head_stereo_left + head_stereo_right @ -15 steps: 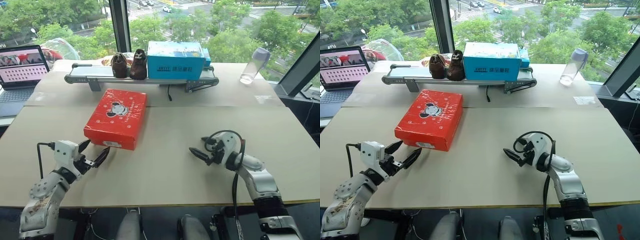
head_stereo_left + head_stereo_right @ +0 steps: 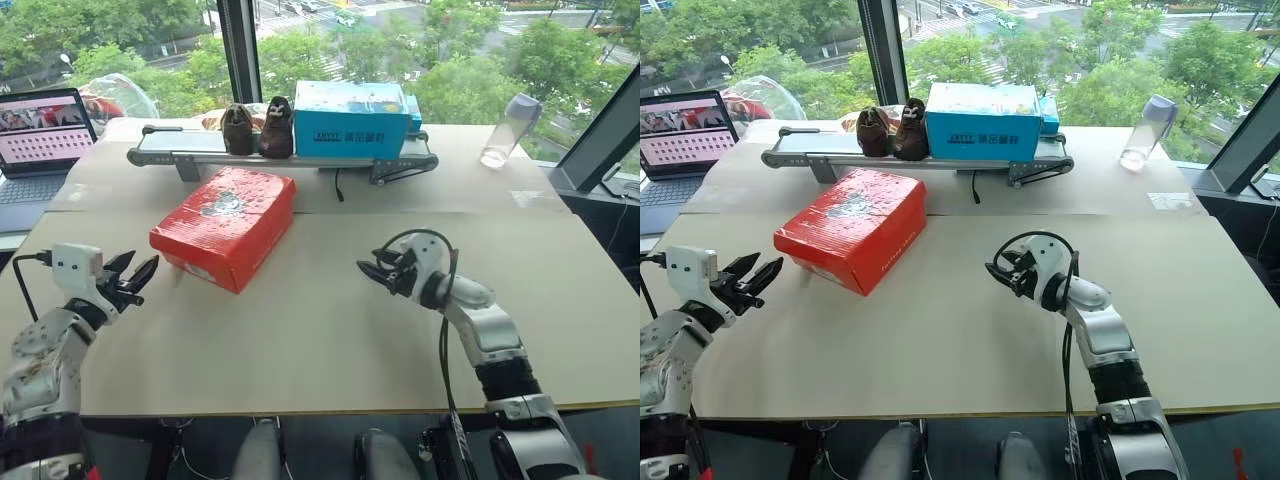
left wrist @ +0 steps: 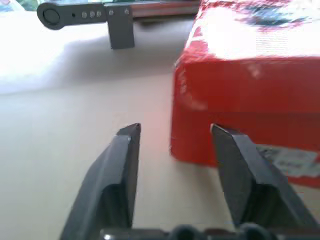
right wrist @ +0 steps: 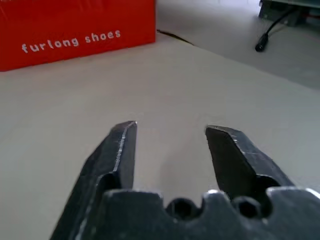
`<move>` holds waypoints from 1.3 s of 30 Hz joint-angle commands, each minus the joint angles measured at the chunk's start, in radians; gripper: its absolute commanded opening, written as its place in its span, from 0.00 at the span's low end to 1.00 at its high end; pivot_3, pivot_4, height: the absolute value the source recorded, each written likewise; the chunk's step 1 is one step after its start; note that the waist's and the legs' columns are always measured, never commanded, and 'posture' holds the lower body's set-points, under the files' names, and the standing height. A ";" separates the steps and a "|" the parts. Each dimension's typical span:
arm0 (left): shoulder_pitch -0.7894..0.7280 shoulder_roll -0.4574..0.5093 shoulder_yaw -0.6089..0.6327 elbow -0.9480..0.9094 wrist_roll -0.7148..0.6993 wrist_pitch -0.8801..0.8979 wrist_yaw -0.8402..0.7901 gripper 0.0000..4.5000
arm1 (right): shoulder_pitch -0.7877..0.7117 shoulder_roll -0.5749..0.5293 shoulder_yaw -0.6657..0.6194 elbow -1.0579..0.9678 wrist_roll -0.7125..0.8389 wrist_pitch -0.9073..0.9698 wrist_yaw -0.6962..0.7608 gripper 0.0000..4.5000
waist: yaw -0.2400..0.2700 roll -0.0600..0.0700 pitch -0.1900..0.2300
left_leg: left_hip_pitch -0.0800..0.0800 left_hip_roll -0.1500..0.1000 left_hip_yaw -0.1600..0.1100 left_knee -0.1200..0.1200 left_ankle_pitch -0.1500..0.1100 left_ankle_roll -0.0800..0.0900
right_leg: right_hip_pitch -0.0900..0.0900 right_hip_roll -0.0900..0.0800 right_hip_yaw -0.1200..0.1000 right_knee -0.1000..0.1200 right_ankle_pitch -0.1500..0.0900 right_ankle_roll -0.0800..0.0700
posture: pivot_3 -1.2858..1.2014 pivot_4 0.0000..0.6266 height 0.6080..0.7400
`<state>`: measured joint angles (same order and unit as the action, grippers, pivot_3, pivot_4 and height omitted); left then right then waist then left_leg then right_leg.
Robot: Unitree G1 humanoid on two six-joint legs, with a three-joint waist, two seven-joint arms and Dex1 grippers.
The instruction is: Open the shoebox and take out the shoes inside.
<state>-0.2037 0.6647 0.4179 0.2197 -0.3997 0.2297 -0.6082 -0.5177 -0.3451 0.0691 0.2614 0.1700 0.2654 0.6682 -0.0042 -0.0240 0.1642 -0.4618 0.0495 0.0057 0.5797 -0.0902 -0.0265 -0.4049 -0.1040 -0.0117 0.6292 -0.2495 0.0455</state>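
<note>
The red shoebox (image 2: 225,225) lies on the table left of the middle with its lid shut. It is turned at an angle and looks tipped, its near side slightly raised. The shoes are hidden inside it. My left gripper (image 2: 140,270) hovers open a short way left of the box's near corner and touches nothing. In the left wrist view the shoebox (image 3: 250,90) stands just beyond the fingertips (image 3: 131,131). My right gripper (image 2: 368,272) is open and empty to the right of the box, pointing toward it. The right wrist view shows the shoebox's lettered side (image 4: 75,25) further off.
A small conveyor (image 2: 180,153) at the back carries dark brown shoes (image 2: 258,128) and a blue box (image 2: 352,120). A laptop (image 2: 45,140) sits at far left, a clear bottle (image 2: 508,130) at back right, and a black cable (image 2: 338,185) hangs from the conveyor.
The shoebox has turned and slid a little left, and now looks tipped. My left gripper has drawn back to the left, away from it. My right gripper has moved up and left toward the box.
</note>
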 commanded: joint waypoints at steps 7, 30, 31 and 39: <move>-0.156 0.066 -0.029 0.196 0.123 -0.157 0.020 0.01 | -0.112 0.076 0.030 0.140 -0.062 -0.067 -0.057 0.02 | -0.010 0.000 0.000 | 0.000 0.000 0.000 0.000 0.000 0.000 | 0.001 0.000 0.001 0.001 0.001 0.001 | 0.52 0.24 1.00; -0.592 -0.181 -0.280 0.782 0.312 -0.574 -0.143 0.01 | -0.539 0.323 0.068 0.899 -0.234 -0.361 -0.170 0.02 | -0.004 -0.001 0.001 | -0.001 0.001 -0.001 -0.005 0.006 -0.007 | 0.001 0.005 0.001 0.004 0.006 -0.002 | 0.52 0.24 1.00; -0.573 -0.205 -0.285 0.730 0.297 -0.556 -0.159 0.01 | -0.533 0.308 0.064 0.898 -0.238 -0.369 -0.171 0.02 | -0.004 -0.001 0.001 | -0.001 0.001 -0.001 -0.005 0.006 -0.007 | 0.001 0.005 0.001 0.004 0.007 -0.001 | 0.52 0.24 1.00; -0.400 -0.325 -0.348 0.312 0.239 -0.335 -0.150 0.01 | -0.479 0.213 0.028 0.763 -0.207 -0.348 -0.099 0.02 | -0.009 -0.001 0.001 | -0.001 0.001 -0.001 -0.005 0.011 0.000 | 0.002 0.005 0.002 0.004 0.008 -0.003 | 0.52 0.24 1.00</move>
<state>-0.6066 0.3668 0.1216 0.6460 -0.1429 -0.1432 -0.7390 -0.9979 -0.1433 0.1023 1.1129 -0.0556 -0.0836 0.5280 -0.0133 -0.0251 0.1649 -0.4633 0.0507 0.0045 0.5748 -0.0789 -0.0263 -0.4033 -0.0991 -0.0092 0.6335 -0.2417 0.0425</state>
